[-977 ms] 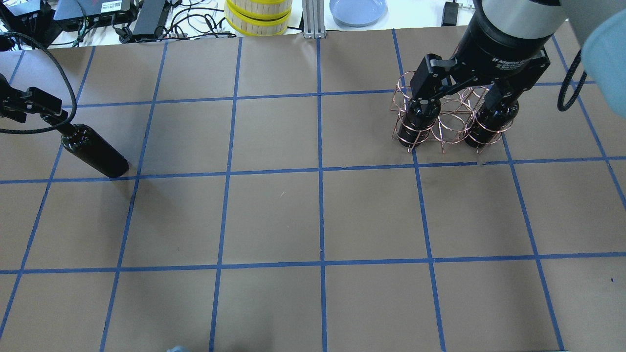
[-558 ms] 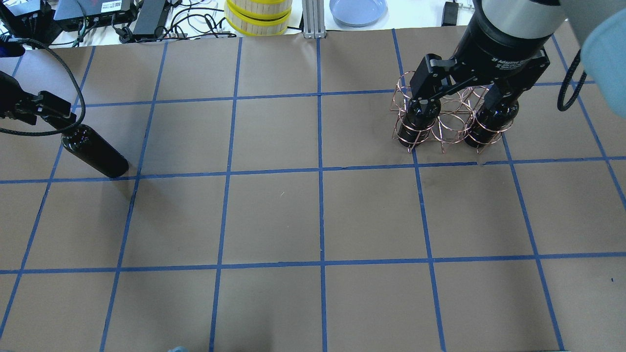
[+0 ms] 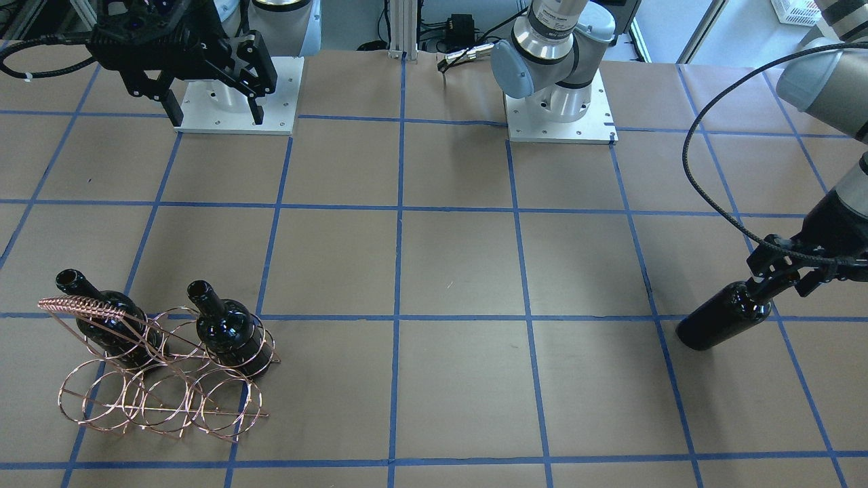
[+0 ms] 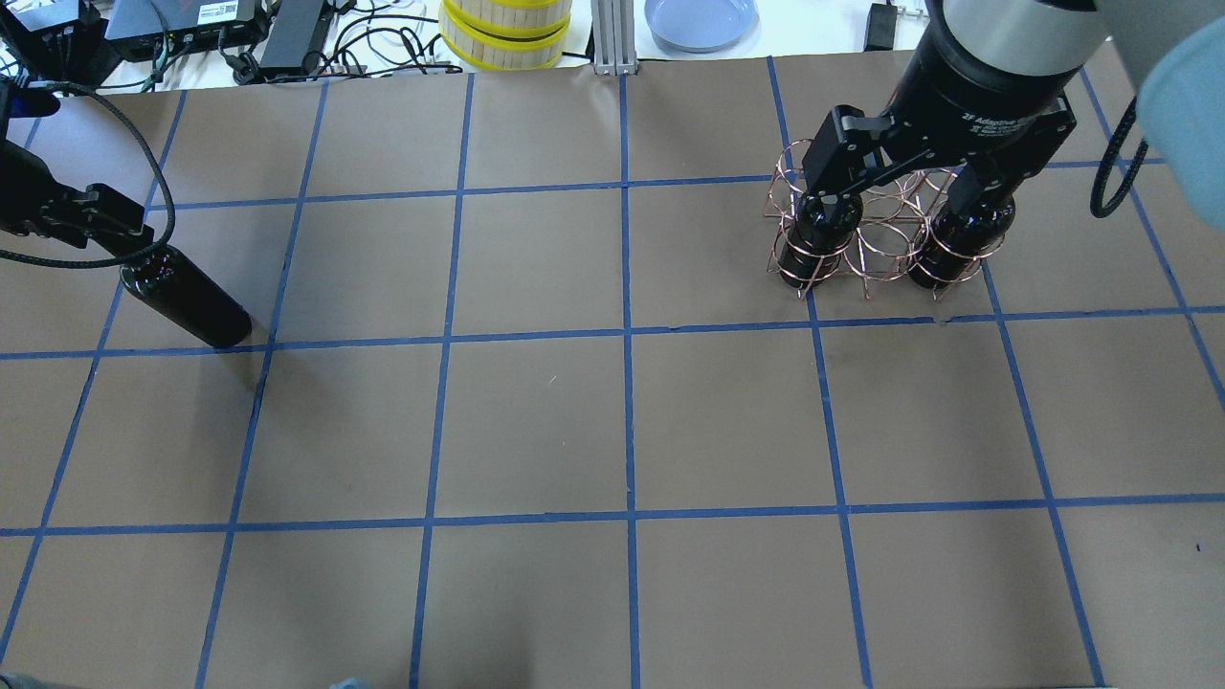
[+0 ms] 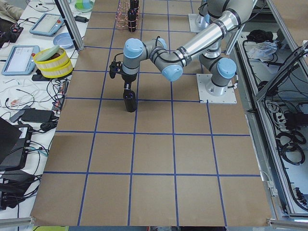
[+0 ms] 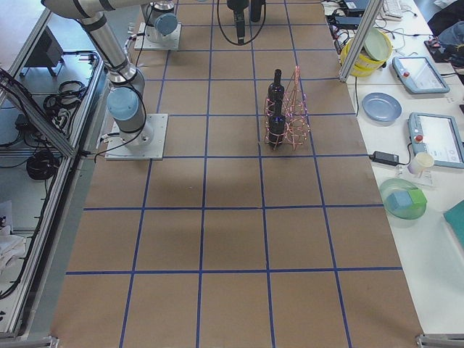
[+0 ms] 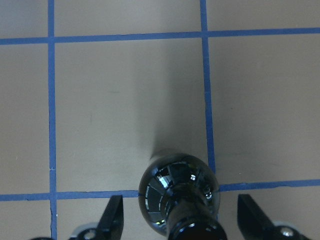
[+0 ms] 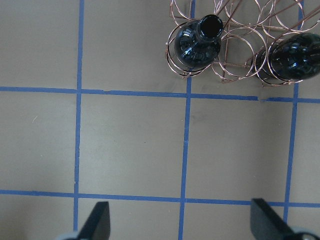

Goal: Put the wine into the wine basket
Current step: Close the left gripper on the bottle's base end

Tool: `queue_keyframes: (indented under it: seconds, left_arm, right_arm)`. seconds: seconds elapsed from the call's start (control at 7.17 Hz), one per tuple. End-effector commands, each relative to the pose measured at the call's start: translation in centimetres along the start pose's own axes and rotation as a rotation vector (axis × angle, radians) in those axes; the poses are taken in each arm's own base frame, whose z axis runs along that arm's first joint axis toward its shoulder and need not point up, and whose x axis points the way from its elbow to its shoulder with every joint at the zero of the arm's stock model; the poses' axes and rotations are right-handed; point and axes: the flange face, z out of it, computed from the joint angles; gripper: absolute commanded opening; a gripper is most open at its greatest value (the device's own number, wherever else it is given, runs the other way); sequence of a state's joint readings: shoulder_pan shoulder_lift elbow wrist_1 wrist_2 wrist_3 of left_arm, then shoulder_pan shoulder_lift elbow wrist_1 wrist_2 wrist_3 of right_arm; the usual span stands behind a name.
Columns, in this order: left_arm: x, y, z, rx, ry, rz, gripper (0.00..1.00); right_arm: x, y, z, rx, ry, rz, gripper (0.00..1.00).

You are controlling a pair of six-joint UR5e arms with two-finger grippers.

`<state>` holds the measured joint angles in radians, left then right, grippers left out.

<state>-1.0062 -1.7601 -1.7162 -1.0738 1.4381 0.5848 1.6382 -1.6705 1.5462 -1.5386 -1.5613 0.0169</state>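
At about 9 o'clock on the table (image 4: 536, 421) seen from overhead, my left gripper (image 7: 180, 210) hangs over the upright bottle (image 4: 187, 301), its fingers (image 7: 114, 215) spread wide either side of the neck and (as far as the wrist view shows) clear of the glass. Over at 2 o'clock my right gripper (image 4: 904, 206) hovers high above the wire basket (image 4: 882, 251), jaws wide and holding nothing, with two more bottles (image 3: 227, 332) standing upright in the end rings of the row nearer my base.

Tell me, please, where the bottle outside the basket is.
Overhead view, far left: the wine stands, neck inside the open left gripper, across from the wine basket.
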Motion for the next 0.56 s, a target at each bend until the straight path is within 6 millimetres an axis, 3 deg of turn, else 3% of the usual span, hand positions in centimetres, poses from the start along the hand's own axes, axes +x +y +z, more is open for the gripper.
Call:
queue_keyframes:
  seconds: [0.0, 0.42]
  left_arm:
    - [0.16, -0.08, -0.08, 0.001, -0.001, 0.004, 0.45]
    - [0.27, -0.09, -0.14, 0.001, -0.001, 0.004, 0.37]
  right_arm:
    - [0.00, 0.00, 0.00, 0.000, 0.000, 0.000, 1.00]
    - [-0.03, 0.00, 0.00, 0.000, -0.003, 0.000, 1.00]
